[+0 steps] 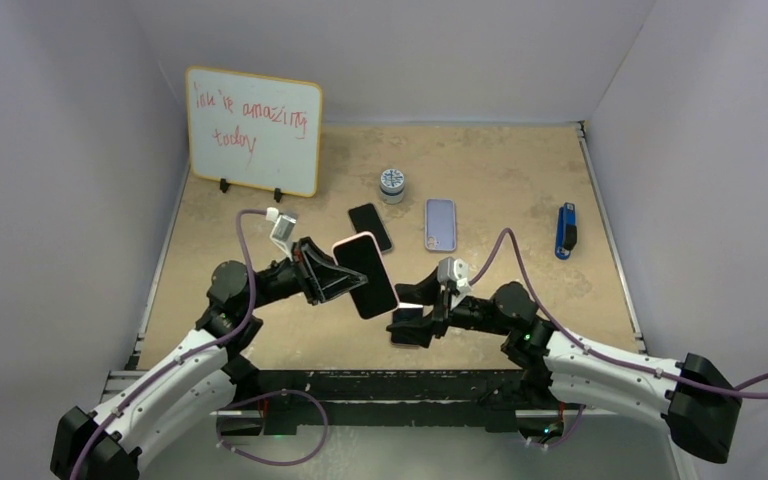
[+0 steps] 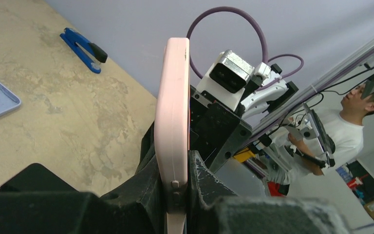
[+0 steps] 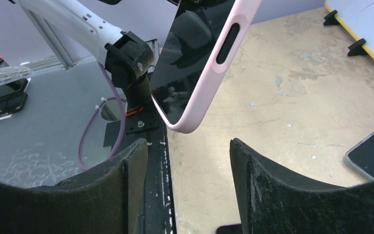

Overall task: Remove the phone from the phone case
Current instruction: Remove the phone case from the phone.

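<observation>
The phone in its pink case [image 1: 365,275] is held off the table, tilted, with its dark screen towards the right arm. My left gripper [image 1: 332,280] is shut on the case's edge. The left wrist view shows the pink case [image 2: 173,112] edge-on, pinched between the jaws of the left gripper [image 2: 177,170]. My right gripper [image 1: 407,312] is open, just below and right of the phone's lower corner. In the right wrist view the cased phone [image 3: 199,63] hangs above the right gripper [image 3: 190,151], whose fingers [image 3: 253,170] do not touch it.
On the table lie a bare black phone [image 1: 370,227], an empty lilac case [image 1: 440,224], a blue tool [image 1: 565,230] and a small jar [image 1: 392,185]. A whiteboard [image 1: 252,130] stands at the back left. A dark purple-edged item [image 3: 229,228] lies under the right gripper.
</observation>
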Tool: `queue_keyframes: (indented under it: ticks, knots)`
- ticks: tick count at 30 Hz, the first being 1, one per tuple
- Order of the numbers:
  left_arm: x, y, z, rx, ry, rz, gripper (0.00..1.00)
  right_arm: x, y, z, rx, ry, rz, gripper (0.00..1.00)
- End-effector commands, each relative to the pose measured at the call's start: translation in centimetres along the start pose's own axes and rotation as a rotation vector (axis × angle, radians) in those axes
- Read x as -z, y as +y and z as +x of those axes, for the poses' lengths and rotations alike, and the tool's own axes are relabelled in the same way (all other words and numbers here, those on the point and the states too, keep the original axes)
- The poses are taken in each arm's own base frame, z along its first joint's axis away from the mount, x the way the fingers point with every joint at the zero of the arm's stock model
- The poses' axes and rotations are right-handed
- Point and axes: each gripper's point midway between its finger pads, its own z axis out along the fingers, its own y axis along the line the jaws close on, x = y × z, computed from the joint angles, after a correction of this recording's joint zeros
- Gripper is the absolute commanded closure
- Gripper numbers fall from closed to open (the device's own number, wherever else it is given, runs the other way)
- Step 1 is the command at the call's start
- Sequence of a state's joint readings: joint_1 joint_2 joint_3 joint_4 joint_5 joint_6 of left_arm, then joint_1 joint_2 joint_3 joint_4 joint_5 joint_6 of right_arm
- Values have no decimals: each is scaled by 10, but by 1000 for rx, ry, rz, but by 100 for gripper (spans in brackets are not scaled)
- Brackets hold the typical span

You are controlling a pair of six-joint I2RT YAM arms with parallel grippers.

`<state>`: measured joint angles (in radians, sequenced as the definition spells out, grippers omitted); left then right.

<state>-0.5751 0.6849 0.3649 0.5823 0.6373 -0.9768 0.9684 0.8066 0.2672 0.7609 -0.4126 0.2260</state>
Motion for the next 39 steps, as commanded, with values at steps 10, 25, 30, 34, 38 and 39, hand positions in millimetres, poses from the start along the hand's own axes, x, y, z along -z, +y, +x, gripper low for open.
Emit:
queue_keyframes:
  ticks: [10, 25, 30, 34, 38, 39]
  knots:
    - [-3, -35, -15, -167, 57, 102, 100, -11, 30, -38, 22, -27, -167, 44]
    - [-8, -32, -12, -147, 110, 87, 100, -16, 41, -26, 88, 82, -283, 84]
    - [-14, -27, -7, -78, 139, 101, 100, -17, 41, -19, 148, 137, -318, 93]
    - [-17, -23, -6, -43, 152, 91, 100, -18, 38, -14, 221, 170, -342, 97]
    - [-20, -21, -7, -17, 160, 86, 100, -19, 36, -9, 280, 188, -365, 97]
    - [-20, -20, -7, -13, 160, 85, 100, -19, 35, -9, 302, 186, -370, 98]
